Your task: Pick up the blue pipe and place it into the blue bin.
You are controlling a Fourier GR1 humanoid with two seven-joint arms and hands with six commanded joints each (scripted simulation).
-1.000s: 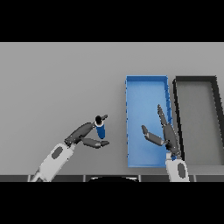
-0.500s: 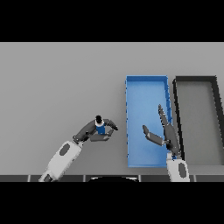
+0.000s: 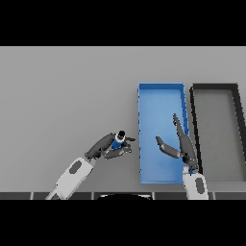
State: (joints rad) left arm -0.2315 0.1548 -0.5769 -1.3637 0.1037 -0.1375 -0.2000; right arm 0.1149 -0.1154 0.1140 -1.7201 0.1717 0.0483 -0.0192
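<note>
1. The blue pipe (image 3: 116,142) sits low in the frame, just left of centre, a small patch of blue with a dark end showing between dark fingers; it lies close to the blue bin's left wall but not yet over it.
2. The left hand (image 3: 108,146) has its fingers and thumb curled round the pipe, its white and grey arm running down to the lower left edge.
3. The step in hand looks to be the carry to the bin. Done well, it calls for a steady hold, the pipe brought clear over the near wall and well inside before the fingers let go, so it cannot catch the rim and roll back onto the bench (image 3: 67,96).
4. The blue bin (image 3: 142,139), a long tray right of centre, shows only a bare blue floor; no object can be seen resting in it.
5. The right hand (image 3: 178,143) hovers over the bin's lower right part, fingers straight and spread, thumb held out, holding nothing; it could stand in the way of a drop on that side.
6. The black bin (image 3: 194,115) stands just beside the blue one at the right edge, and it too appears to hold nothing.
</note>
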